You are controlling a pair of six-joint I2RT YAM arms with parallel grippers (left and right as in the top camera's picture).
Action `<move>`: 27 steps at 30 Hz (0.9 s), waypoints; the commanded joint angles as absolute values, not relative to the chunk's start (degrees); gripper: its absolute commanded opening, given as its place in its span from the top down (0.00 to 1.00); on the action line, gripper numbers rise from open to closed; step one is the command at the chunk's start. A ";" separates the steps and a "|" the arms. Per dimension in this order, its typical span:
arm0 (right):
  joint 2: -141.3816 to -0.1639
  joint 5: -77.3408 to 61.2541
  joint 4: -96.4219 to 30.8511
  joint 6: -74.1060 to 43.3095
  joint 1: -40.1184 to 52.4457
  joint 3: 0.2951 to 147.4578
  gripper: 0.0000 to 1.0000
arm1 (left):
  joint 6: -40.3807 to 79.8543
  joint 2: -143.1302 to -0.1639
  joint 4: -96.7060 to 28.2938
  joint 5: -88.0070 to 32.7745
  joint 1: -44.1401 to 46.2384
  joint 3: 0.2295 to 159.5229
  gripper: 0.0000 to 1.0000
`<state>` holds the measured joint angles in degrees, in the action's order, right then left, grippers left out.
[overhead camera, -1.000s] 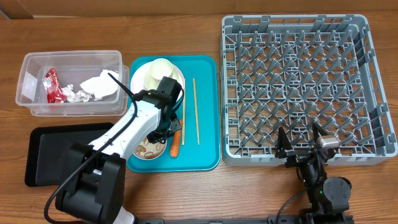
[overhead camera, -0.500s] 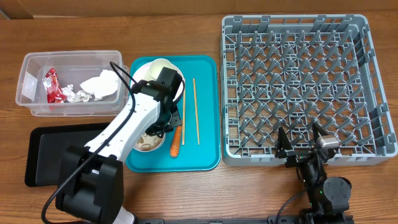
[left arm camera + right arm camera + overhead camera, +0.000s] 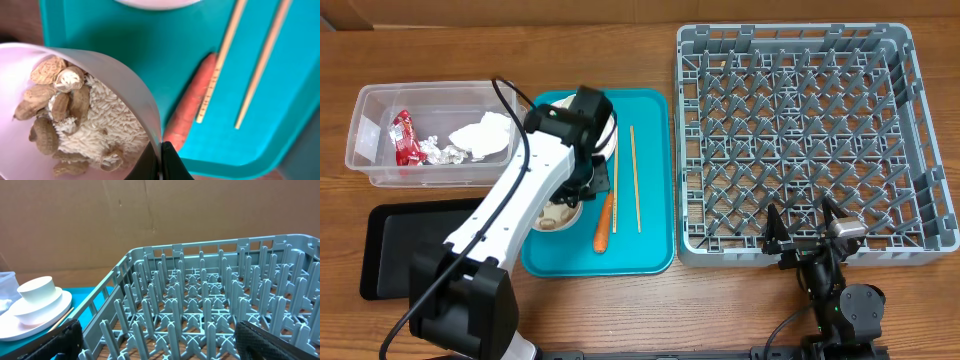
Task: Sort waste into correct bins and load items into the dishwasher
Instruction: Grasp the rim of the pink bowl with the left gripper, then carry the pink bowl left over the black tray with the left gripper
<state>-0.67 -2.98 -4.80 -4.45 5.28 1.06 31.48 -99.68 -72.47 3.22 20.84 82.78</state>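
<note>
My left gripper (image 3: 161,150) is shut on the rim of a white bowl (image 3: 127,67) holding rice and peanut shells (image 3: 95,130). In the overhead view the bowl (image 3: 550,216) sits at the left side of the teal tray (image 3: 650,245), partly under my left arm. An orange carrot (image 3: 604,226) and two wooden chopsticks (image 3: 634,180) lie beside it. A white plate (image 3: 30,320) carries a small white cup (image 3: 37,290). The grey dish rack (image 3: 810,130) holds nothing. My right gripper (image 3: 165,345) stands open at the rack's near edge.
A clear tub (image 3: 370,130) at the back left holds a red wrapper (image 3: 402,138), a crumpled napkin (image 3: 485,135) and foil (image 3: 445,152). A shallow black tray (image 3: 405,245) lies in front of the tub with nothing in it.
My left arm has swung toward the back of the teal tray, drawing the rice bowl with it away from the tray's front. The right arm has not moved.
</note>
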 commanded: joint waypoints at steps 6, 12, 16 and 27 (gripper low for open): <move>-0.16 -2.68 -4.60 -4.54 5.06 0.47 0.00 | 29.52 -96.88 -79.00 9.41 18.61 92.07 0.96; -0.16 -2.68 -4.60 -4.54 5.06 0.47 0.00 | 26.65 -94.11 -80.58 7.99 12.03 92.14 0.96; -0.16 -2.68 -4.62 -4.54 5.06 0.47 0.00 | 22.65 -92.33 -81.06 4.47 5.26 92.14 0.96; -0.16 -2.68 -4.62 -4.54 5.06 0.47 0.00 | 19.03 -90.61 -80.31 -4.62 -15.68 91.77 0.96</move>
